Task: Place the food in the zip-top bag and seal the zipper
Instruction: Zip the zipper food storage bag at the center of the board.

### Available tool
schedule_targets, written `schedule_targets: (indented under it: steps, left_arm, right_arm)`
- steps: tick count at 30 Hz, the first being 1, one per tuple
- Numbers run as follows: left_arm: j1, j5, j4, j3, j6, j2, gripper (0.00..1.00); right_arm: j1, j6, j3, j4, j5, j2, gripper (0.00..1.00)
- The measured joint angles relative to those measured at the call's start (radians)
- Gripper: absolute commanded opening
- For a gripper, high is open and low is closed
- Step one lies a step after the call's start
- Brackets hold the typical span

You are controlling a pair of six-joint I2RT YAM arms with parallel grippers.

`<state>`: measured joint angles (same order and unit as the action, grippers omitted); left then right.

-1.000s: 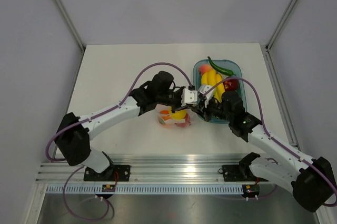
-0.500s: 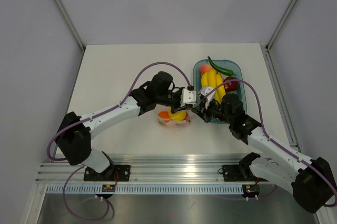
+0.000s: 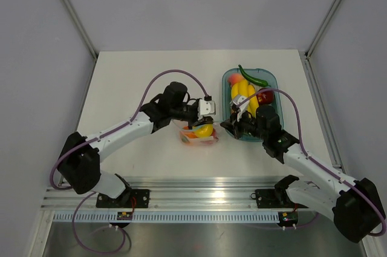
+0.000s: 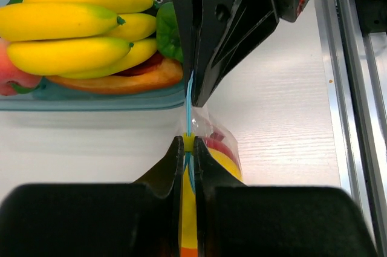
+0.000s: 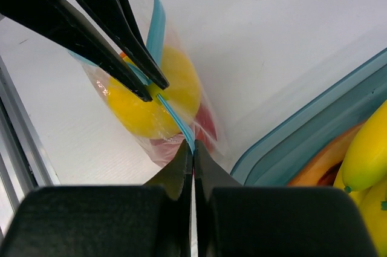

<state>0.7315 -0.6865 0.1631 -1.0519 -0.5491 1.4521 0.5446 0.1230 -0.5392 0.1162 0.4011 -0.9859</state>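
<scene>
Step in hand: sealing. The food, a yellow fruit (image 5: 163, 94), red fruit (image 4: 221, 142) and orange fruit (image 3: 189, 134), sits inside the zip-top bag (image 3: 199, 135) on the surface (image 3: 133, 75), just beside the tray (image 5: 302, 133).

Left claw (image 4: 188, 148) is pinched onto the zipper (image 5: 175, 115). Right claw (image 5: 192, 148) is pinched onto the same strip at the tray end. Past the left claw the strip appears to gape.

Next, as judged: run the left claw along the strip, away from the right. Bare surface that way; tray wall near the right claw.

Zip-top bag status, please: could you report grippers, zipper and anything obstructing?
Left gripper, right gripper shut on zipper. Food inside zip-top bag. Tray beside, not blocking.
</scene>
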Motion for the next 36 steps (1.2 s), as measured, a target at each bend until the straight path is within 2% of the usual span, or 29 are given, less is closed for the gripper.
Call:
schedule_targets:
  steps: [8, 21, 36]
  left_arm:
    - [-0.063, 0.001, 0.003, 0.061, 0.024, -0.060, 0.00]
    - [-0.192, 0.035, 0.058, 0.196, 0.055, -0.300, 0.00]
    - [-0.307, 0.061, 0.206, 0.212, 0.029, -0.390, 0.00]
  right_arm:
    - [-0.039, -0.032, 0.000, 0.001, -0.008, 0.003, 0.00]
    - [-0.077, -0.070, 0.000, 0.037, -0.008, 0.004, 0.00]
    - [-0.083, -0.081, 0.000, 0.049, -0.018, 0.002, 0.00]
